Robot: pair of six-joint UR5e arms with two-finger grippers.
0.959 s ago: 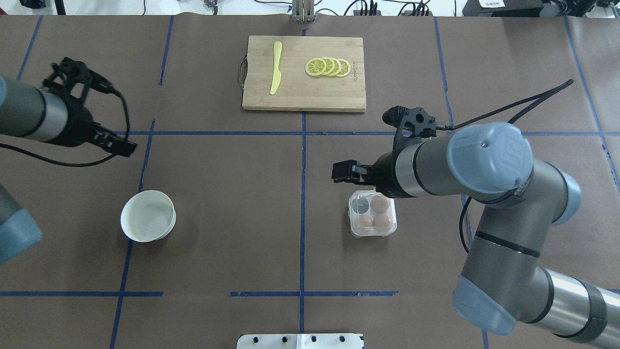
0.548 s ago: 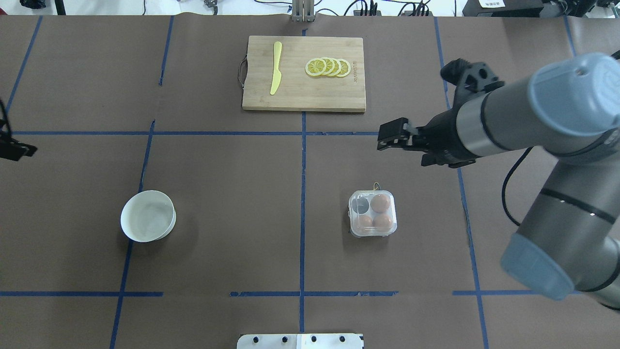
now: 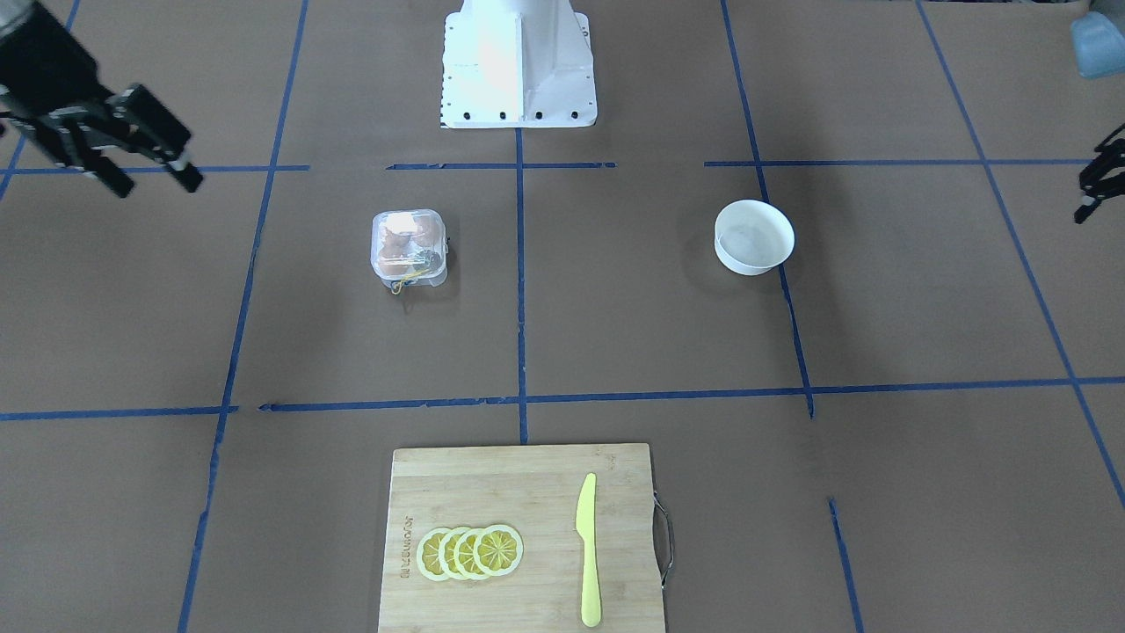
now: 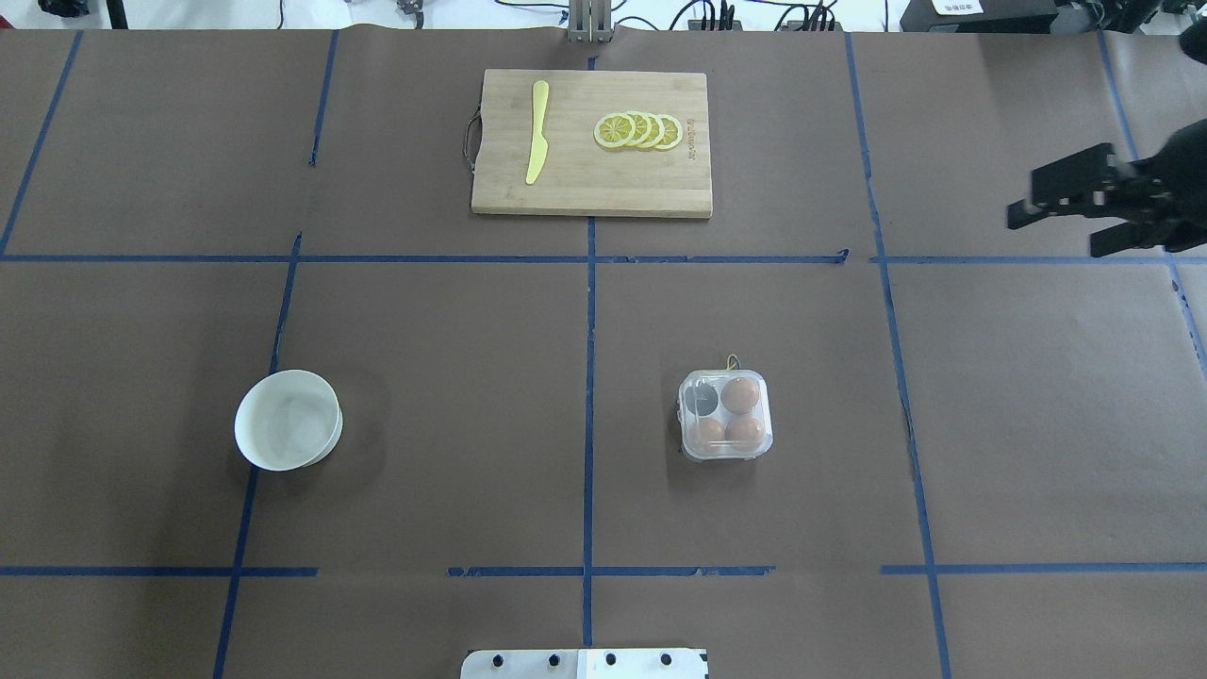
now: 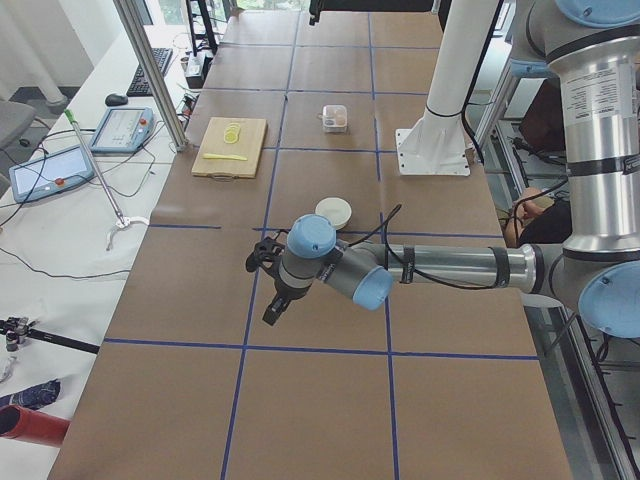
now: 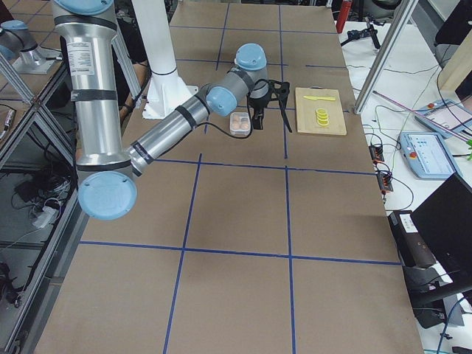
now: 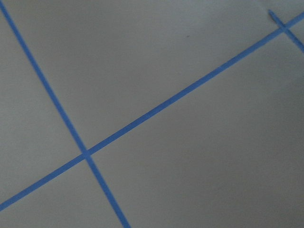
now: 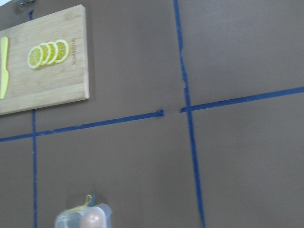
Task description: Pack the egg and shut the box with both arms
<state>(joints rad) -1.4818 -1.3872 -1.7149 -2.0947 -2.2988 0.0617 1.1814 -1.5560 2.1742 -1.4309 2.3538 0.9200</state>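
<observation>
The clear box (image 4: pixel 725 416) sits right of the table's middle with its lid down; it also shows in the front view (image 3: pixel 409 246) and at the bottom of the right wrist view (image 8: pixel 83 219). Three tan eggs (image 4: pixel 741 394) lie inside; the fourth cup looks dark. A yellow string (image 3: pixel 402 283) hangs from it. My right gripper (image 4: pixel 1054 222) is open and empty, far right of the box, and shows at the front view's left edge (image 3: pixel 156 180). My left gripper (image 3: pixel 1099 185) is cut off at the front view's right edge, far from the box; I cannot tell its state.
A white bowl (image 4: pixel 288 420) stands on the left half. A wooden cutting board (image 4: pixel 592 143) at the far side holds lemon slices (image 4: pixel 638 130) and a yellow knife (image 4: pixel 537 132). The white pedestal (image 3: pixel 518 61) is at the near edge.
My right arm has drawn back from just above the box to the table's far right. My left arm has left the overhead view to the left. The box has not moved.
</observation>
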